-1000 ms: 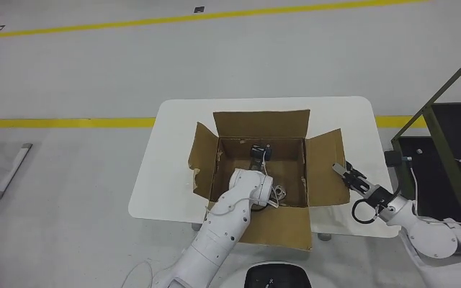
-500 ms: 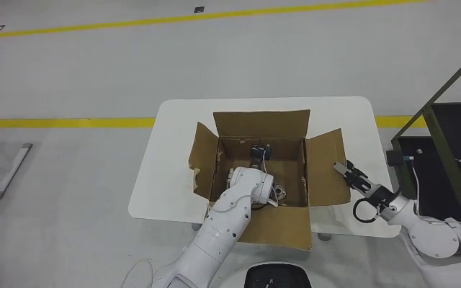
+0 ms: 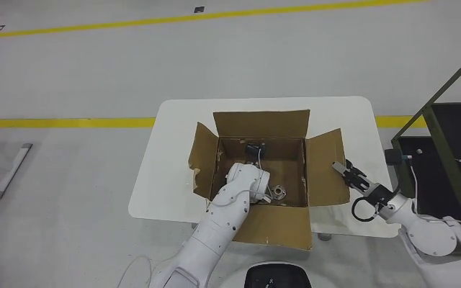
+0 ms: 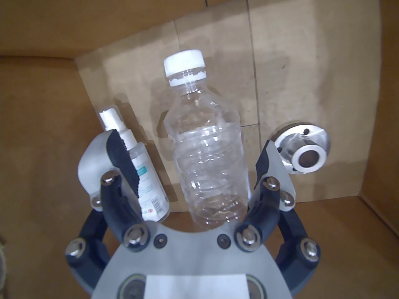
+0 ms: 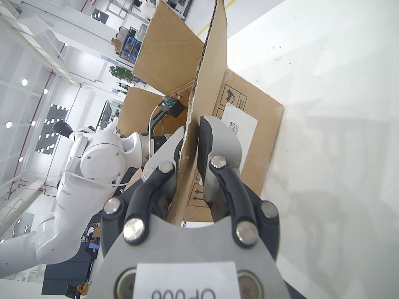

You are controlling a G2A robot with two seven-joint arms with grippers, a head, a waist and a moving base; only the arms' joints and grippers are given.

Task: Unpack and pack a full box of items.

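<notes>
The unpacking step looks to be in hand: the left gripper (image 4: pixel 191 149) is down inside the open brown cardboard box (image 3: pixel 261 123) on the white desk (image 3: pixel 173 165). Its fingers are spread wide on either side of a clear plastic bottle with a white cap (image 4: pixel 205 144), not gripping it. The bottle is on the box floor between a small white-nozzled spray bottle (image 4: pixel 146 182) and a silver metal flange (image 4: pixel 300 149). The right gripper (image 5: pixel 190 133) is clamped on the box's right flap (image 5: pixel 212 48), so the next move probably calls for closing squarely on the smooth bottle and lifting it clear of its neighbours.

Open cardboard box (image 3: pixel 263 122) holds clear bottle (image 4: pixel 205 157), spray bottle (image 4: pixel 152 185), metal flange (image 4: pixel 302 150)
</notes>
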